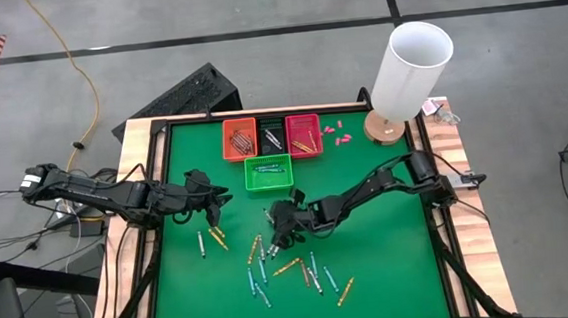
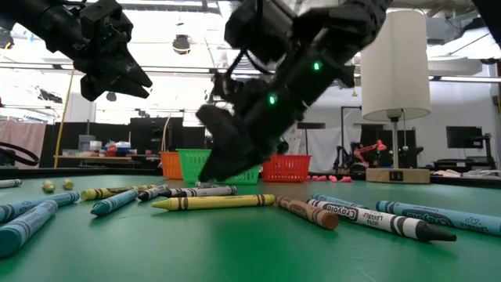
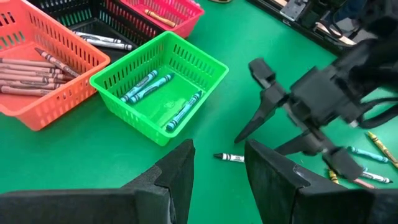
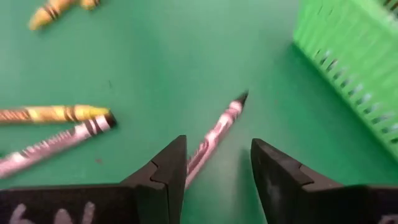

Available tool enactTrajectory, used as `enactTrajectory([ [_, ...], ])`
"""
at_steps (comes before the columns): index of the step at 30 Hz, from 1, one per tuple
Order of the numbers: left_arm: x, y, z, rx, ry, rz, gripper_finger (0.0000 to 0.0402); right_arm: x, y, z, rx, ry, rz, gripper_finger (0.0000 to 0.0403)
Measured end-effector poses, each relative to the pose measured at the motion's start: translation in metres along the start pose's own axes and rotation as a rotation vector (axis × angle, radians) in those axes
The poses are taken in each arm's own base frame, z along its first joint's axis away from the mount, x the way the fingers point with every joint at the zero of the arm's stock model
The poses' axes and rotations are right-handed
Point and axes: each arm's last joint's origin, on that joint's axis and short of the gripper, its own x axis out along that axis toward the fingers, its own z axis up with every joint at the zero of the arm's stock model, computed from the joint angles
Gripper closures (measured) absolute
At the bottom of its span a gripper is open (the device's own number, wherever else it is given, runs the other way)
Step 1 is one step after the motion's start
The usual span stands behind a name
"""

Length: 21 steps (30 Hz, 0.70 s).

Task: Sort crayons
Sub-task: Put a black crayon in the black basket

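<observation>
left gripper (image 1: 218, 194): just left of the green bin, up off the mat, fingers (image 3: 177, 177) apart, nothing between them
orange bin (image 1: 240, 139): touching the green bin's far-left corner, brown crayons (image 3: 28, 67) inside
black bin (image 1: 271, 135): straight behind the green bin, between orange and red bins, grey-white crayons (image 3: 99, 40) inside
green bin (image 1: 268, 173): mid mat, the landmark here; three blue-teal crayons (image 3: 149, 86) in it
red bin (image 1: 303, 134): behind the green bin to the right, orange-yellow crayon (image 3: 155, 14) inside (more likely, can't count)
right gripper (image 1: 274, 232): just in front of the green bin, tip low over the mat, fingers (image 4: 163, 171) part open, not clamped on anything
white crayon (image 4: 214, 137): lying on the mat near the green bin's front, running between the right fingers; contact can't tell
loose crayons (image 1: 310, 269): scattered on the mat in front of the green bin, yellow, teal, brown, white mixed; a few more in front-left of it near the left gripper
pink bits (image 1: 334, 132): right of the red bin, behind-right of the green bin
lamp (image 1: 410, 68): far-right corner of the table, well right of the green bin, white shade on a wood base
</observation>
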Motion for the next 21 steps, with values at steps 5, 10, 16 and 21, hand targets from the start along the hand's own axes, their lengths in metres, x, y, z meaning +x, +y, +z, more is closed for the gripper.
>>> enactTrajectory([
  [5, 0.0000, 0.0000, 0.0000, 0.000, 0.000, 0.000, 0.0271, 0.0037, 0.0005, -0.0040, 0.005, 0.010, -0.001, 0.0231],
  [10, 0.0000, 0.0000, -0.0001, 0.000, 0.000, 0.000, 0.0271, 0.0034, -0.0023, -0.0077, 0.013, 0.041, -0.050, 0.0249],
  [16, 0.0000, 0.0000, -0.0001, 0.001, 0.000, 0.000, 0.0271, 0.0037, -0.0070, -0.0096, 0.018, 0.082, -0.070, 0.0315],
  [21, 0.0000, 0.0000, -0.0001, 0.001, 0.000, 0.000, 0.0271, 0.0034, -0.0074, -0.0101, 0.022, 0.087, -0.073, 0.0369],
])
